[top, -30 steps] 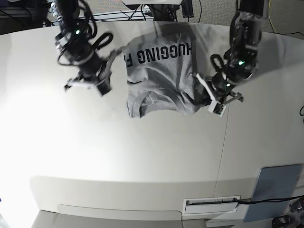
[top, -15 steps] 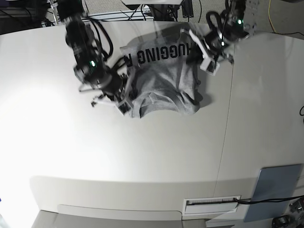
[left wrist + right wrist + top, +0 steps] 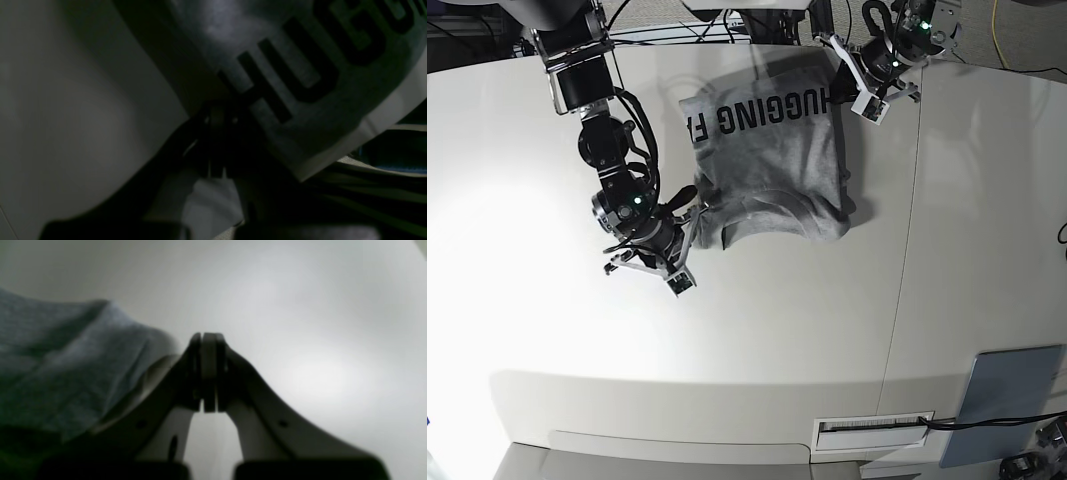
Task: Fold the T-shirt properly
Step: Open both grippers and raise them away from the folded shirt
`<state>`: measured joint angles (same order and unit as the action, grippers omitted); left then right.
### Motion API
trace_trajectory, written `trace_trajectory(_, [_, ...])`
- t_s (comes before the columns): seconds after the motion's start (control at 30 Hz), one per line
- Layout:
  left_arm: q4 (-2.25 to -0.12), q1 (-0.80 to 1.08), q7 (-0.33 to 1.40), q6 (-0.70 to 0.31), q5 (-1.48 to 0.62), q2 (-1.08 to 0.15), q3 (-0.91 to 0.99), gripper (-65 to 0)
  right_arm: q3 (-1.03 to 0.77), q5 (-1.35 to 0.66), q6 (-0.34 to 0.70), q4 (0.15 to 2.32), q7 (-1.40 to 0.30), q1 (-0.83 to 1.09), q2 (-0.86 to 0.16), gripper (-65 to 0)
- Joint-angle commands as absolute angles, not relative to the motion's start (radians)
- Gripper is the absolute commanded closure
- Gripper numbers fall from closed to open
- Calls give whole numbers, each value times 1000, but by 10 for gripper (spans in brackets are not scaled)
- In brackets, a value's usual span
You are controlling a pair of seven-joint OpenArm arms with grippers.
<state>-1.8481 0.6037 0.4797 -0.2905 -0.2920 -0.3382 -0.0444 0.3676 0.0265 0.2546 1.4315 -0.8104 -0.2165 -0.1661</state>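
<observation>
While the overhead view shows the whole table (image 3: 757, 330), the T-shirt (image 3: 772, 160) lies bunched toward the far middle, lettering up along its far edge and a rumpled, rolled fold along its near edge. The right gripper (image 3: 682, 228) sits at the shirt's near left corner, low over the table, and the left gripper (image 3: 875, 88) sits at the far right corner, by the end of the lettering. A grey-blue panel (image 3: 1007, 400) lies well apart at the near right.

From the left wrist, the picture is dark. The left gripper (image 3: 217, 141) appears pressed together with its tips right at the shirt's edge (image 3: 300, 76), beside the black letters, but the shadow is too deep to tell whether cloth is pinched between them.

From the right wrist, the right gripper (image 3: 205, 371) has its tips pressed flat together with nothing showing between them; the grey cloth (image 3: 66, 366) bulges just to its left, close to one finger, and bare table lies beyond.

As a judgement, the shirt is light, soft and limp: it will sag, drag and crease rather than hold a shape, and thin cloth can slip from a shallow pinch. Good places to take hold look like the hems and seamed corners, where the cloth is doubled and thicker, taking two matching corners so the fold carries over evenly. The rumpled near edge would likely need flattening before a tidy fold.
</observation>
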Motion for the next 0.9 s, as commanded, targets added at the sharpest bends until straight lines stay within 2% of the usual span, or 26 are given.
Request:
trace_trajectory(0.0, [-1853,613,496,-290,-279,-345,-43,0,364,27,247,1450,-788,-245,-176,0])
trace_trajectory(0.17, [-1885,619,496,-290,-286,-370,-23,0,343,26,209,1523,-823,-243,-212,0])
trace_trajectory(0.33, [-2020,671,474,-290,-331,-374,76,0,248,23,204,1751,-929,-157,-284,0])
trace_trajectory(0.6, [-2102,750,479,-300,-387,-374,292,0,-25,-15,205,2049,-981,208,-383,0])
trace_trajectory(0.7, [-2102,801,484,-337,-424,-374,359,0,-128,-36,205,2144,-1016,358,-393,0])
trace_trajectory(0.87, [-2101,918,500,-341,-474,-374,432,0,-244,-45,205,2244,-1070,600,-393,0])
